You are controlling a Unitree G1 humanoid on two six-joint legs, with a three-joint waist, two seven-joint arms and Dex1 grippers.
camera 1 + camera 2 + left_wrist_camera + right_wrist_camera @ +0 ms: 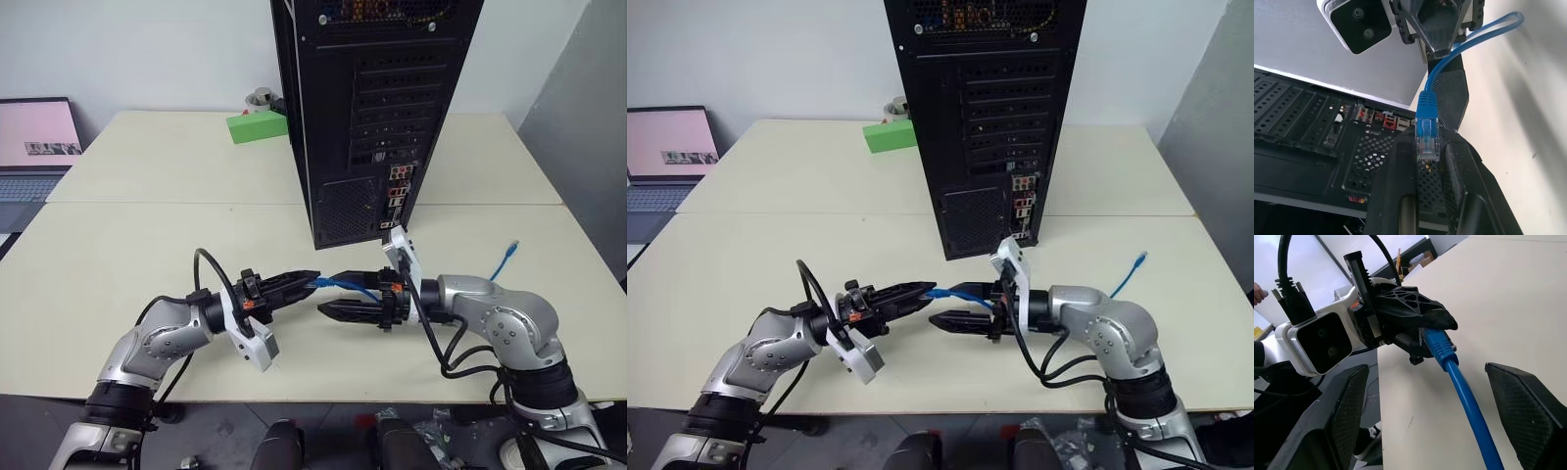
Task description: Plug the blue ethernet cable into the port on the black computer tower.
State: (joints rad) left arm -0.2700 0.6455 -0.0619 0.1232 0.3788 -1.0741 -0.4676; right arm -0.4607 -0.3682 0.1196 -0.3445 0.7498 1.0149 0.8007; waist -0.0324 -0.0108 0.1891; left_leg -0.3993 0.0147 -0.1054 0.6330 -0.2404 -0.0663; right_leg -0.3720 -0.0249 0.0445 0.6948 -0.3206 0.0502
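Blue ethernet cable [345, 286] hangs between my two grippers above the near half of the counter [147, 245], in front of the black computer tower [367, 108]. My left gripper [312, 277] is clamped on one clear plug [1426, 142]; in the left wrist view the plug sits gripped between the two black fingers [1400, 166] with its blue boot just beyond them. My right gripper [325, 294] points toward the left one, its jaws standing wide with one finger on either side of the cord; in the right wrist view the fingers [1342, 411] are apart from the cable and touch nothing. The cord loops back past my right wrist, and its far end [506, 257] lies on the counter toward the right edge. The tower stands upright at the middle of the counter, rear panel facing me, with the connector cluster [397, 191] low on that panel. A green block [257, 126] rests beside the tower toward the far edge. A laptop [34, 147] sits by the far left corner.
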